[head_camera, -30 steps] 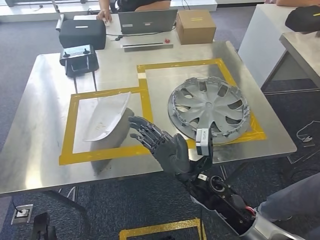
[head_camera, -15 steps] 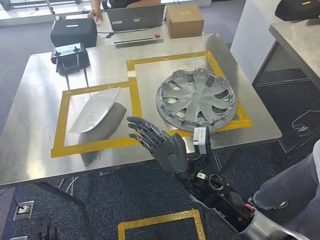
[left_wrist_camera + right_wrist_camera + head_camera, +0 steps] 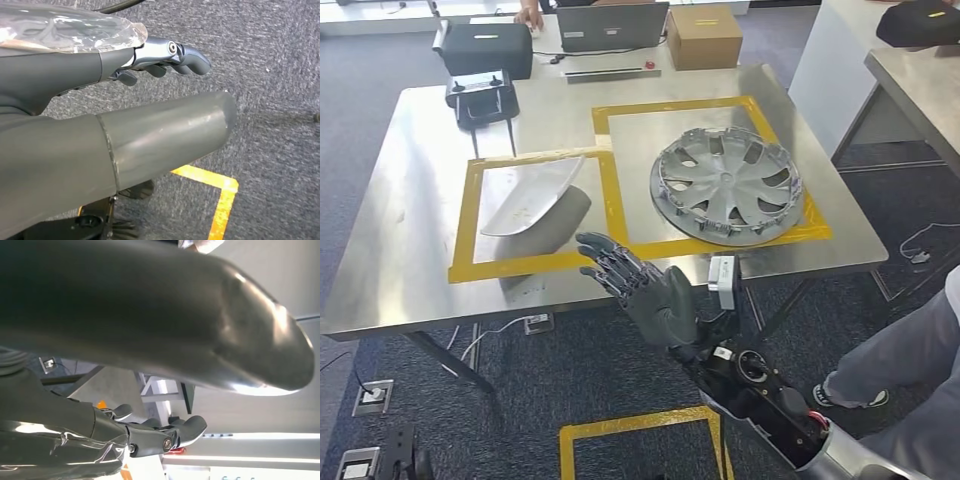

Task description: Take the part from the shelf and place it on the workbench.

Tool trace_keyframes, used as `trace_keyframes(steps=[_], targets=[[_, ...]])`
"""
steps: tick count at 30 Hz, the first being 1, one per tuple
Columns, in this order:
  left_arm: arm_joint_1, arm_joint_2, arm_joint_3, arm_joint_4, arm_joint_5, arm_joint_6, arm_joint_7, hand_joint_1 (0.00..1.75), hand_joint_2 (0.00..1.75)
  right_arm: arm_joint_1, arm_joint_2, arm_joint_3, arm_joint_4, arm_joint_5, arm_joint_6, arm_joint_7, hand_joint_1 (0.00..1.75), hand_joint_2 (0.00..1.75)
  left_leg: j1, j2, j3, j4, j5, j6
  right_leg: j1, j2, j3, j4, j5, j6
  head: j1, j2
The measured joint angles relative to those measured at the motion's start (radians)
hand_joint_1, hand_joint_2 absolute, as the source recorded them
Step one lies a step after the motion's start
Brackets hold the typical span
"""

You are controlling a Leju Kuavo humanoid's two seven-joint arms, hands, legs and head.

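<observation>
The white curved part lies on the steel workbench, inside the left yellow-taped square. My right hand hovers in front of the bench's near edge, short of the part, fingers spread and holding nothing. In the right wrist view the same hand shows its fingers stretched out with nothing in them. My left hand hangs over the grey carpet, thumb and fingers extended, gripping nothing.
A silver hubcap fills the right taped square. At the back stand a black case, a controller on a stand, a laptop and a cardboard box. A person's leg is at the right. Yellow tape marks the floor.
The whole picture has shifted, so the camera moved; the bench now sits slightly farther off. My right hand keeps its spread pose and no longer overlaps the part.
</observation>
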Motion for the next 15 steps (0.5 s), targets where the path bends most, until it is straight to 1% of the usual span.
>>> trace_keyframes(steps=[1,2,3,4,5,6,7,8,9,10,11,12,13,14,15], targets=[[0.000,0.000,0.000,0.000,0.000,0.000,0.000,0.00,0.00,0.001,0.000,0.000,0.002,0.000,-0.001,0.000,0.00,0.00,-0.002,0.001,-0.009,0.003,0.005,0.002,0.000,0.000,0.000,0.029,-0.008,-0.002,0.000,0.000],[0.000,0.000,0.000,0.000,0.000,0.000,0.000,0.00,0.00,0.003,0.000,0.000,0.003,0.001,-0.002,0.000,0.00,0.00,-0.003,0.001,-0.018,0.007,0.009,0.002,0.001,0.000,0.019,0.018,0.006,-0.005,0.001,0.000],[0.000,0.000,0.000,0.000,-0.001,0.000,0.000,0.00,0.00,0.004,0.000,0.000,0.004,0.002,-0.003,0.000,0.00,0.00,-0.005,0.000,-0.027,0.011,0.013,0.001,0.001,0.000,0.053,-0.022,0.031,-0.010,0.002,0.000],[0.000,0.000,0.000,0.000,-0.001,0.000,0.000,0.00,0.00,0.004,0.000,-0.001,0.004,0.003,-0.003,0.000,0.00,0.00,-0.006,0.000,-0.033,0.014,0.016,-0.001,0.003,0.000,0.098,-0.093,0.060,-0.017,0.003,0.000],[0.000,-0.001,0.000,0.000,-0.002,0.000,0.000,0.00,0.00,0.003,0.000,-0.002,0.004,0.004,-0.004,0.000,0.00,0.00,-0.008,0.000,-0.039,0.018,0.021,-0.004,0.006,0.001,0.140,-0.165,0.082,-0.024,0.004,0.000],[-0.001,-0.002,0.000,0.000,-0.003,0.000,0.000,0.00,0.00,0.002,0.000,-0.003,0.003,0.005,-0.004,0.000,0.00,0.00,-0.008,0.000,-0.045,0.020,0.027,-0.009,0.009,0.001,0.169,-0.218,0.093,-0.029,0.004,0.000],[-0.001,-0.003,0.000,0.000,-0.004,0.000,0.000,0.00,0.00,0.000,0.000,-0.004,0.003,0.005,-0.004,0.000,0.00,0.00,-0.008,0.001,-0.049,0.021,0.033,-0.014,0.012,0.002,0.183,-0.249,0.096,-0.033,0.005,0.000],[-0.002,-0.003,0.000,0.000,-0.004,0.000,0.000,0.00,0.00,0.000,0.000,-0.004,0.003,0.005,-0.004,0.000,0.00,0.00,-0.007,0.001,-0.053,0.020,0.041,-0.021,0.015,0.003,0.185,-0.259,0.098,-0.035,0.005,0.000],[-0.002,-0.002,0.000,0.000,-0.004,0.000,0.001,0.00,0.00,-0.001,0.000,-0.005,0.003,0.005,-0.004,0.000,0.00,0.00,-0.007,0.001,-0.057,0.018,0.047,-0.027,0.014,0.003,0.182,-0.264,0.103,-0.038,0.005,0.000],[-0.003,-0.002,0.000,0.000,-0.005,0.000,0.001,0.00,0.00,-0.001,0.000,-0.005,0.003,0.006,-0.003,0.000,0.00,0.00,-0.008,0.001,-0.063,0.020,0.046,-0.033,0.011,0.002,0.177,-0.269,0.111,-0.042,0.004,0.000],[-0.003,-0.001,0.000,0.000,-0.005,0.000,0.002,0.00,0.00,-0.002,0.001,-0.005,0.003,0.006,-0.003,0.000,0.00,0.00,-0.008,0.000,-0.073,0.032,0.030,-0.039,0.007,0.001,0.170,-0.275,0.120,-0.046,0.002,0.000],[-0.004,-0.001,0.000,0.000,-0.005,0.000,0.002,0.00,0.00,-0.002,0.001,-0.005,0.003,0.006,-0.002,0.000,0.00,0.00,-0.009,-0.001,-0.089,0.063,-0.001,-0.045,0.004,-0.001,0.161,-0.280,0.129,-0.051,-0.001,0.000],[-0.004,-0.002,0.000,0.000,-0.004,0.000,0.002,0.00,0.00,-0.003,0.002,-0.005,0.003,0.006,-0.002,0.001,0.00,0.00,-0.006,-0.001,-0.110,0.112,-0.046,-0.051,0.004,-0.002,0.150,-0.280,0.137,-0.056,-0.005,0.000],[-0.004,-0.001,0.000,0.000,-0.004,0.000,0.002,0.00,0.00,-0.003,0.002,-0.005,0.003,0.006,-0.002,0.001,0.00,0.00,-0.004,-0.001,-0.132,0.180,-0.095,-0.057,0.005,-0.003,0.137,-0.279,0.146,-0.060,-0.008,0.000],[-0.004,-0.001,0.000,0.000,-0.003,0.000,0.002,0.00,0.00,-0.003,0.003,-0.005,0.004,0.006,-0.001,0.002,0.00,0.00,-0.003,-0.001,-0.149,0.245,-0.128,-0.061,0.006,-0.004,0.124,-0.276,0.154,-0.062,-0.011,0.000]])
